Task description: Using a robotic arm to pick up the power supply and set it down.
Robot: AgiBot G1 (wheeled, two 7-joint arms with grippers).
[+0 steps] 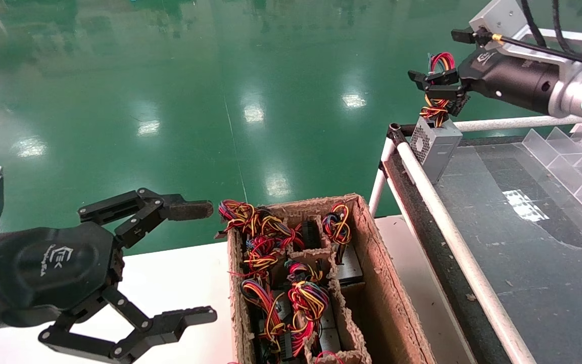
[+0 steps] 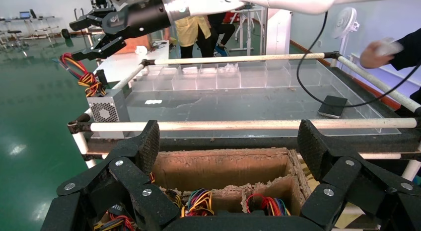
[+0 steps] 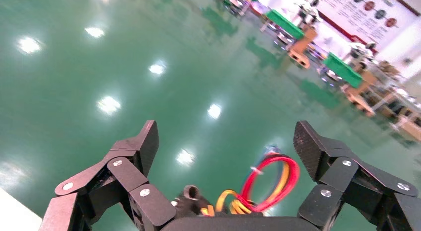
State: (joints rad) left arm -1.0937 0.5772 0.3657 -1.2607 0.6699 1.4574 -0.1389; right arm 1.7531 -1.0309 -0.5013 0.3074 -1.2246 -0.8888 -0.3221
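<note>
The power supply, a small grey metal box with a vented side, stands on the far left corner of the dark railed table. Its bundle of red, yellow and black wires rises from the top. My right gripper hovers over the box, open, and the wire loop lies loose between its spread fingers without being pinched. My left gripper hangs open at the lower left, beside the brown pulp carton, with nothing between its fingers.
The carton's compartments hold several more boxes with wire bundles. White tube rails frame the dark table; clear dividers line its right side. A black pad with a cable lies there, and a person's hand is beyond.
</note>
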